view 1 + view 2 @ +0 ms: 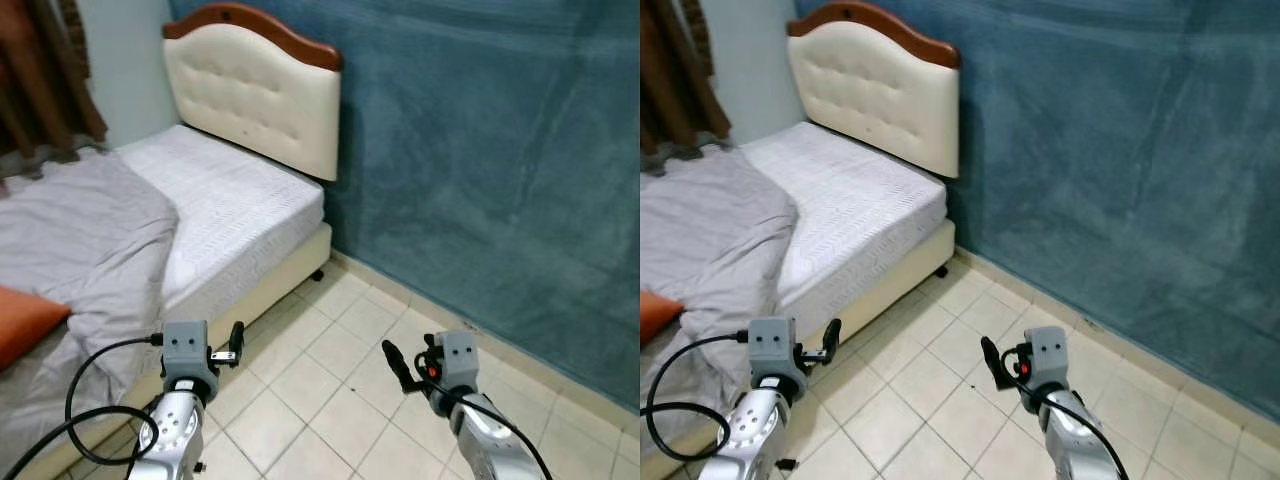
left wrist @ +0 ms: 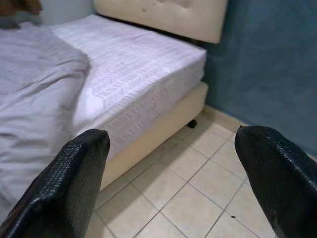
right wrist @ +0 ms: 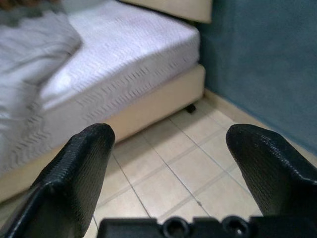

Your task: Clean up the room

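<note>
left tool (image 2: pixel 168 173) raised, fingers apart | right tool (image 3: pixel 168 168) raised, fingers apart

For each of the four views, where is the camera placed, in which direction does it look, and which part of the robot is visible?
Left eye view: head camera, looking forward and down at the bed, tiled floor and blue wall; left gripper and right gripper show.
Right eye view: same scene, slightly shifted.
Left wrist view: along its two open fingers toward the bed.
Right wrist view: along its open fingers, same bed corner.
All share the bed and floor.

Silver arms (image 1: pixel 170 425); looping black cables (image 1: pixel 85 400)
</note>
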### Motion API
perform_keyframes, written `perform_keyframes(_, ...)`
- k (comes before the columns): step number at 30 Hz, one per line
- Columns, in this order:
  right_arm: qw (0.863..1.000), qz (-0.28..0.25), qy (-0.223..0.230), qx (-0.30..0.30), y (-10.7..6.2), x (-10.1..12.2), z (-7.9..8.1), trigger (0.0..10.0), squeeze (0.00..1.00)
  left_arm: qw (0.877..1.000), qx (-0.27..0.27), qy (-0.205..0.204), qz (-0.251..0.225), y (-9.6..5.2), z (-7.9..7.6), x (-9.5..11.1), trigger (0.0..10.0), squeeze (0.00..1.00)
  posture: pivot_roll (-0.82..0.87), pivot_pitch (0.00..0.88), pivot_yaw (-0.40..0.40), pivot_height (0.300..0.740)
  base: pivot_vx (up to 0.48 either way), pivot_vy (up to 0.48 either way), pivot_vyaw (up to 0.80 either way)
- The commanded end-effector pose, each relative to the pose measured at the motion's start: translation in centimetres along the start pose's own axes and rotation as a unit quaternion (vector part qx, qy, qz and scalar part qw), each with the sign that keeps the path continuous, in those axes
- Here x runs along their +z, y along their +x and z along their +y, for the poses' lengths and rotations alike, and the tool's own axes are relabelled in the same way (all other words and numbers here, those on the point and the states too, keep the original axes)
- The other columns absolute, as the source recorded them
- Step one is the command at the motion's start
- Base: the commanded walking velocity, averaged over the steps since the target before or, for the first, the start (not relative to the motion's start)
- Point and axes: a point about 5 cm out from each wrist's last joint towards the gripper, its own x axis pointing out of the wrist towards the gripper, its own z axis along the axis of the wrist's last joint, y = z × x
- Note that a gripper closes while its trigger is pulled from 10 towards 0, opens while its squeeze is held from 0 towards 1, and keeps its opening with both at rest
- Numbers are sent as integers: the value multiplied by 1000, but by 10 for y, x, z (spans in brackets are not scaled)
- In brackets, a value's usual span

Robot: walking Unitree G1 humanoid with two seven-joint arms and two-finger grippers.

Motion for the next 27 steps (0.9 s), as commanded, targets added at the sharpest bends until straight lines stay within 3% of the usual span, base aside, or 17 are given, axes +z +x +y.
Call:
perform_keyframes(1, 1000, -9, 6, -4, 2, 4, -4, 10000, 0, 1000, 12, -3, -7, 0, 3, 3, 10000, 0, 37, 0, -13, 740, 480, 0, 475)
perform_keyframes(11, 1000, -6, 2, -1, 2, 1, -5, 10000, 0, 999, 23, 20, -10, -1, 5, 4, 10000, 0, 42, 0, -14, 740, 466, 0, 472)
perform_keyframes(21, 1000, 1, 7, 19, 5, -1, -4, 10000, 0, 998, 29, 53, -6, 6, 7, 5, 10000, 0, 58, 0, -20, 740, 0, 0, 468)
perform_keyframes(27, 1000, 3, 8, 23, 7, -1, -4, 10000, 0, 998, 28, 53, -8, 7, 5, 5, 10000, 0, 58, 0, -21, 740, 0, 0, 455)
